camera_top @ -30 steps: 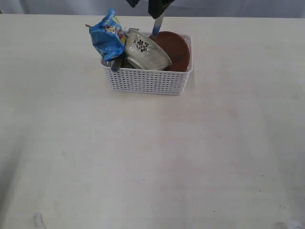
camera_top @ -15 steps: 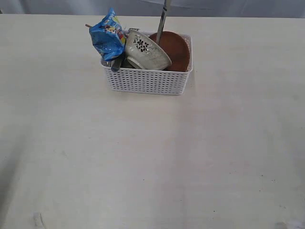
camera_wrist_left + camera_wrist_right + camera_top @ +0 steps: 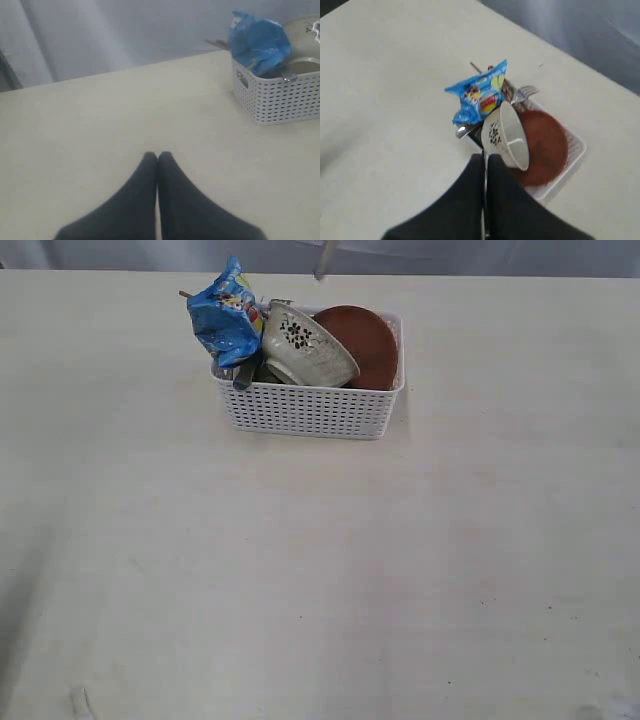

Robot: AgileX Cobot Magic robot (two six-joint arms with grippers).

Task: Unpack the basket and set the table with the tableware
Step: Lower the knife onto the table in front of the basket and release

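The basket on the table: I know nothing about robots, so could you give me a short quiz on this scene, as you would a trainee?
1. True or false: the speckled bowl lies tilted in the basket, beside the brown plate.
2. Which gripper is shut on the steel knife? A) the left one B) the right one C) neither
3. Name the one thing in the basket that is not tableware.
Key: 1 true. 2 B: the right gripper pinches it; the left gripper is shut on nothing. 3 the blue crisp bag.
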